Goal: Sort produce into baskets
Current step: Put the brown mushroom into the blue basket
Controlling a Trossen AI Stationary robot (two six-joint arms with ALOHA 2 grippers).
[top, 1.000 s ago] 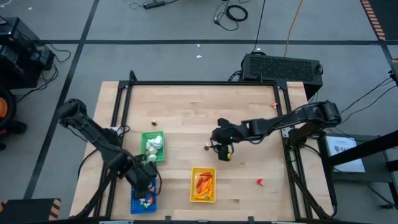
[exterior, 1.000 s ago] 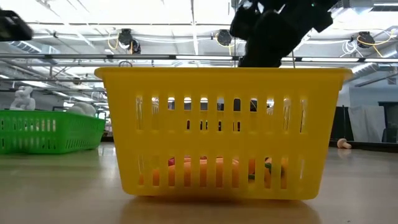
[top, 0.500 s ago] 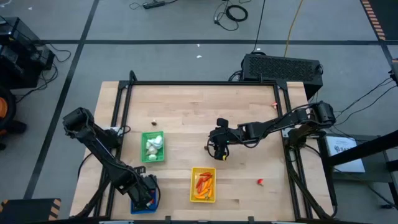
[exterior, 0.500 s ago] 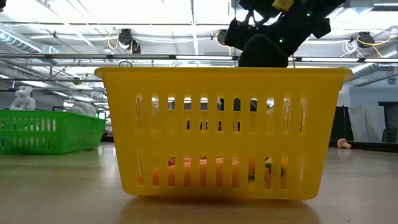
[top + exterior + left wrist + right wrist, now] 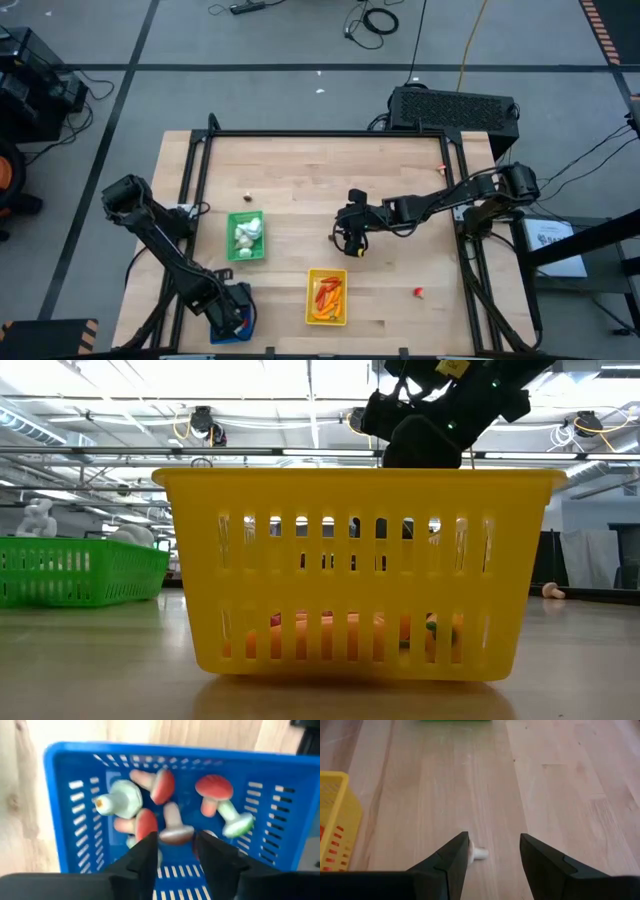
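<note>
My left gripper is open, pointing down into the blue basket at the table's near left. In the basket lie several red-and-white mushroom-like pieces, and one brown-capped piece lies just past the fingertips. My right gripper is open over the table's middle. A small white piece lies on the wood close to one finger; I cannot tell whether they touch. The green basket holds white bulbs. The yellow basket holds red and orange pieces.
Loose pieces lie on the wood: one at the far left, a red one at the near right, one at the far right corner. In the low view the yellow basket fills the foreground and the green basket stands at the left.
My left gripper has gone toward the table's near edge, from beside the green basket's near end to over the blue basket, which it now mostly covers in the high view. My right gripper has shifted slightly toward the table's left.
</note>
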